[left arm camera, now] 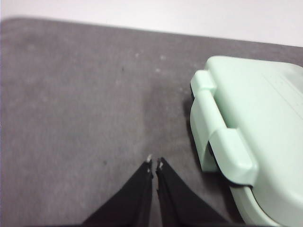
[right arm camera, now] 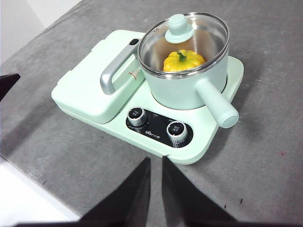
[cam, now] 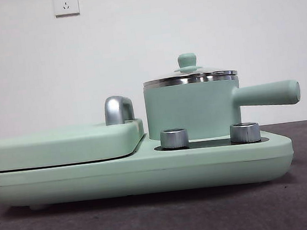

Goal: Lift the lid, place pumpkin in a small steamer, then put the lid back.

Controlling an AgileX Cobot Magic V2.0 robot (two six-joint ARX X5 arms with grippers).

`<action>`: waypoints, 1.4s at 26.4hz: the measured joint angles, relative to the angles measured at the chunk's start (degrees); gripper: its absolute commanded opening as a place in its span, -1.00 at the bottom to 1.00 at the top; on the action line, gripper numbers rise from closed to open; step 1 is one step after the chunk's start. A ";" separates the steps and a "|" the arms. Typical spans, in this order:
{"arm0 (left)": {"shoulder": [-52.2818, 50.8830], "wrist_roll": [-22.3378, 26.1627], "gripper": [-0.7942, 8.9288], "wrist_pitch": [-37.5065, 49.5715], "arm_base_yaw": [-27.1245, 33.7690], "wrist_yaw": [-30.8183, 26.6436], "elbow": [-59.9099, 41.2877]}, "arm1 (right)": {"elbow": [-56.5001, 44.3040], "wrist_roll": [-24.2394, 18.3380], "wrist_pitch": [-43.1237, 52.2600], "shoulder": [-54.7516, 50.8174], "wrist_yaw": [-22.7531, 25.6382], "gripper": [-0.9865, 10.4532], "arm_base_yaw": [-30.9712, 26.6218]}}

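Observation:
The small steamer (cam: pixel 190 109) (right arm camera: pixel 183 87), a mint-green pot with a long side handle, stands on the right half of the base appliance. The glass lid (cam: pixel 188 72) (right arm camera: pixel 180 35) with its mint knob sits closed on the pot's steel rim. Through the glass, the right wrist view shows the yellow pumpkin (right arm camera: pixel 184 61) with a green stem inside the pot. My right gripper (right arm camera: pixel 155 163) is shut and empty, held high in front of the appliance's knob side. My left gripper (left arm camera: pixel 155 161) is shut and empty over the grey mat, beside the appliance's hinged end (left arm camera: pixel 222 142).
The wide mint base appliance (cam: pixel 149 171) (right arm camera: pixel 156 137) carries a flat griddle cover (cam: pixel 62 145) with a steel handle (cam: pixel 118 109) (right arm camera: pixel 113 71) and two silver knobs (cam: pixel 174 138) (cam: pixel 245 132). A dark tip (right arm camera: pixel 7 82) shows at the right wrist view's edge. Table edges lie near.

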 measured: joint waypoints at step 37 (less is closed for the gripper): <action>-0.09 2.01 -0.80 8.79 0.00 0.00 -3.93 | -2.54 -0.02 2.75 -1.01 -0.70 -0.77 -4.33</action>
